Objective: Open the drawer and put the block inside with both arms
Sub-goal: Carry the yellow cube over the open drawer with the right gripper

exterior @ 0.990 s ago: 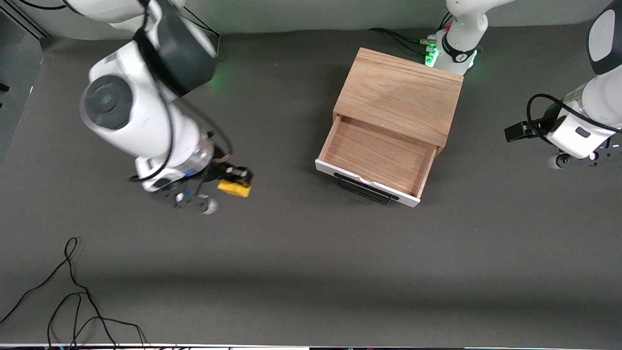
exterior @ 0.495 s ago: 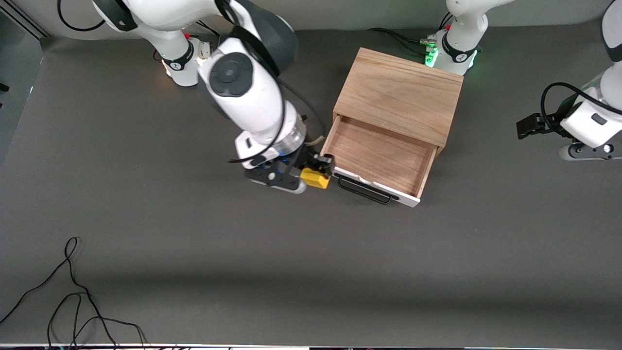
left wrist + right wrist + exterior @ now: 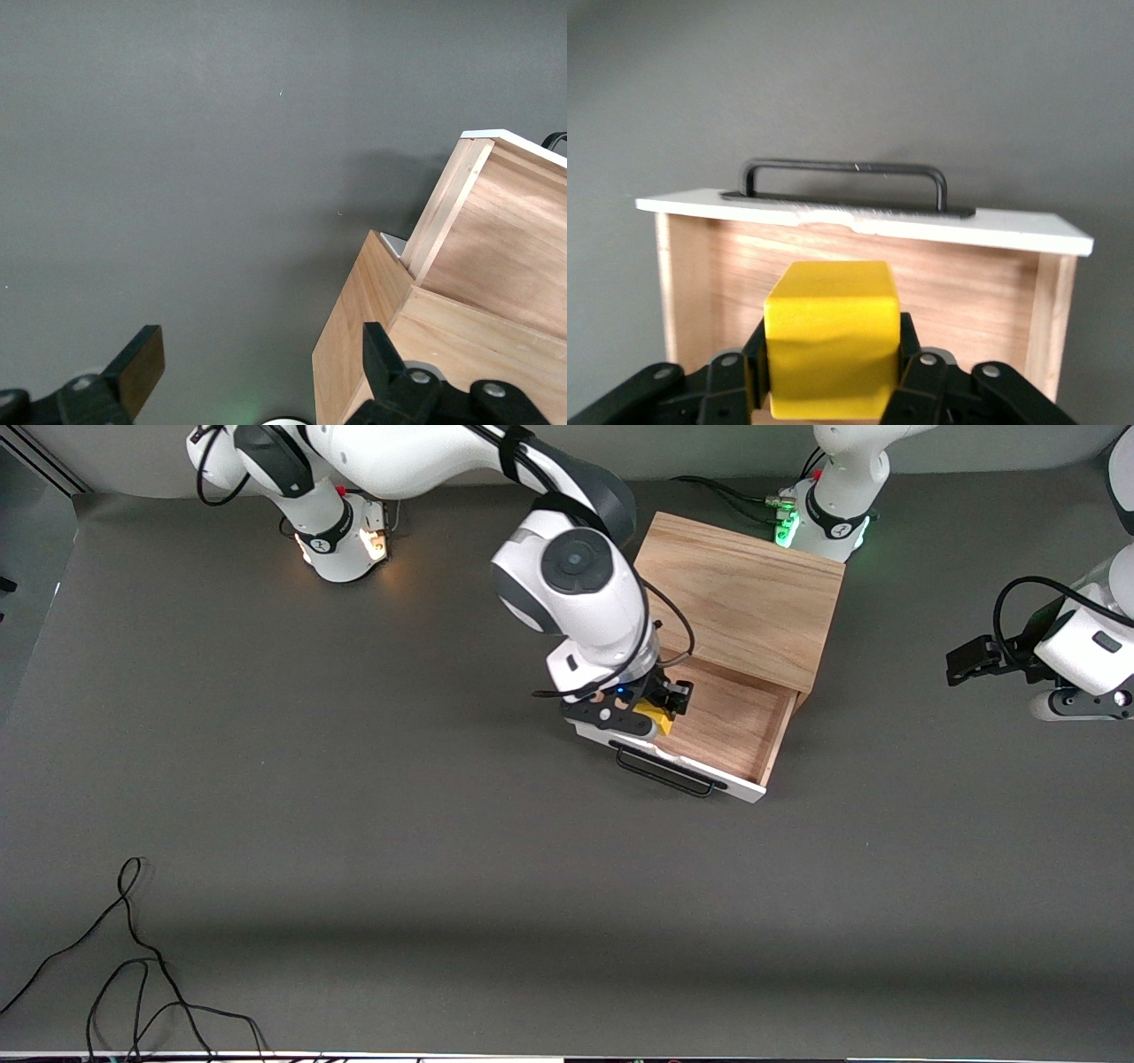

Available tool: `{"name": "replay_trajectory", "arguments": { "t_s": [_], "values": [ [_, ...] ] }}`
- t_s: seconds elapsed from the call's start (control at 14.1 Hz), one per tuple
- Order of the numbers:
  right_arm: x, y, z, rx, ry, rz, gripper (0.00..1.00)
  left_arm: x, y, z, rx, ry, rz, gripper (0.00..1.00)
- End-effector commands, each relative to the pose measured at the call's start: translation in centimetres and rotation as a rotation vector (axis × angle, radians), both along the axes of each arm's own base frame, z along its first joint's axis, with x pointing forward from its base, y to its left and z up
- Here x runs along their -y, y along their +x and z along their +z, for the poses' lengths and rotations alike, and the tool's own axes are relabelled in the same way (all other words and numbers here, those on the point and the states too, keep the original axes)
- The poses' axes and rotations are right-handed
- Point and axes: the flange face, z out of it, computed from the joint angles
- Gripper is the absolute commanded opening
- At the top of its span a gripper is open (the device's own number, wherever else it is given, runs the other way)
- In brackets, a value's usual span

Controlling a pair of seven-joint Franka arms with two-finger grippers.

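The drawer (image 3: 709, 722) stands pulled out of the light-oak box (image 3: 740, 598), its white front panel (image 3: 735, 786) and black handle (image 3: 664, 772) facing the front camera. My right gripper (image 3: 660, 710) hangs over the drawer's wood interior, at the corner toward the right arm's end, shut on the yellow block (image 3: 657, 717). In the right wrist view the block (image 3: 831, 336) sits squeezed between both fingers of the right gripper (image 3: 831, 376), with the drawer floor, panel (image 3: 859, 221) and handle (image 3: 842, 168) below it. My left gripper (image 3: 1083, 701) waits open beside the box at the left arm's end, and nothing lies between the jaws of the left gripper (image 3: 261, 372).
The right arm's base (image 3: 337, 531) and the left arm's base (image 3: 828, 514) stand along the table's back edge. A loose black cable (image 3: 133, 957) lies on the grey mat near the front camera at the right arm's end. The box's side (image 3: 354, 354) shows close to the left gripper.
My right arm has swept with the block from the bare mat across to the drawer and now holds it over the drawer's interior. The left arm has drifted slightly away from the box.
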Motion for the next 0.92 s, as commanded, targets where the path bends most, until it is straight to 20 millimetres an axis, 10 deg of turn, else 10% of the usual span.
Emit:
{"name": "replay_trajectory", "arguments": {
  "t_s": [0.0,0.85],
  "values": [
    [-1.6,-0.6,-1.7,-0.003,-0.007,-0.062,0.06,0.5,-0.3,0.9,0.024,-0.016,-0.026,1.00],
    [-5.1,-4.9,-8.3,-0.040,-0.062,-0.097,0.16,0.9,-0.1,1.8,0.042,-0.023,-0.041,1.00]
  ]
}}
